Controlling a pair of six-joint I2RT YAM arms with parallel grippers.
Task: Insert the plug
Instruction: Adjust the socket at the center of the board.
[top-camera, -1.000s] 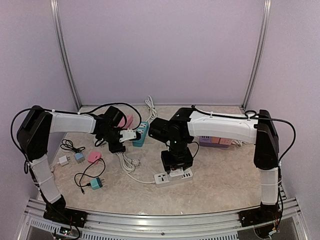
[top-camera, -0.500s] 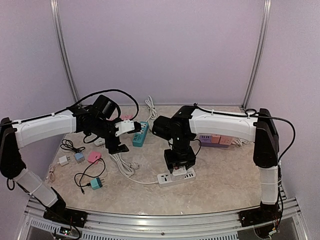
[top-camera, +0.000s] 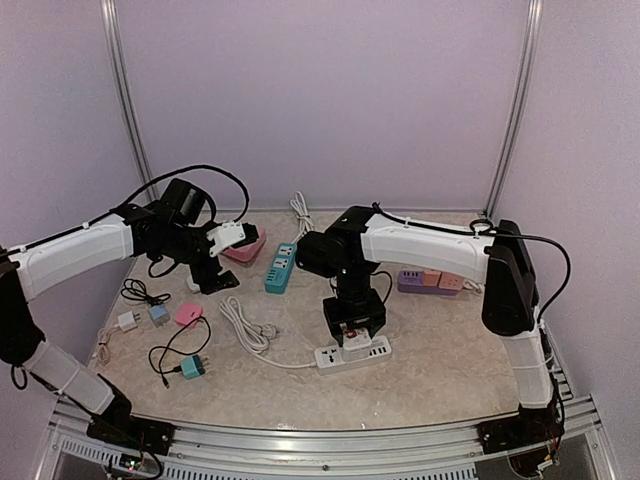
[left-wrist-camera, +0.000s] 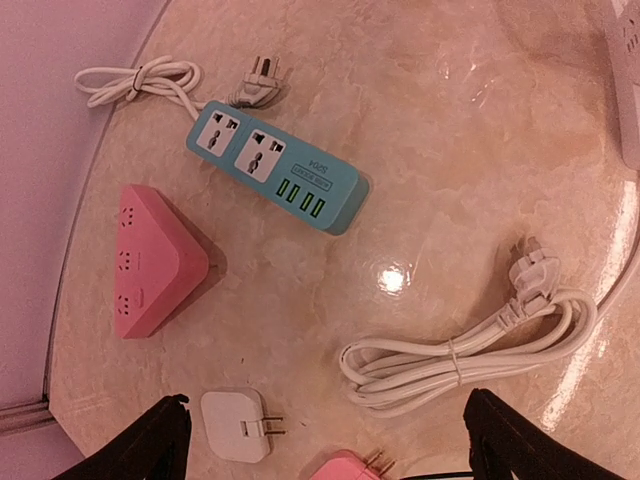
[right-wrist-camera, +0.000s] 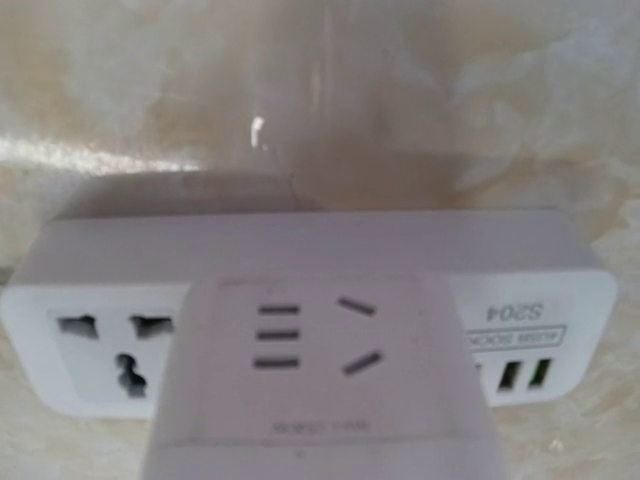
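A white cube plug, with socket slots on its top face, stands on the middle of the white power strip. It fills the low centre of the right wrist view and hides the fingers. From above, my right gripper points straight down and is shut on this plug, over the strip. My left gripper hovers at the back left, high above the table. Its fingers are spread wide open with nothing between them.
Under the left gripper lie a teal power strip, a pink triangular strip, a white charger, a pink charger and the white strip's coiled cable. A purple strip sits at the right. More small chargers lie front left.
My left arm has risen, up and away from the coiled cable, and its gripper has opened wide. The right gripper stays on the plug over the white strip.
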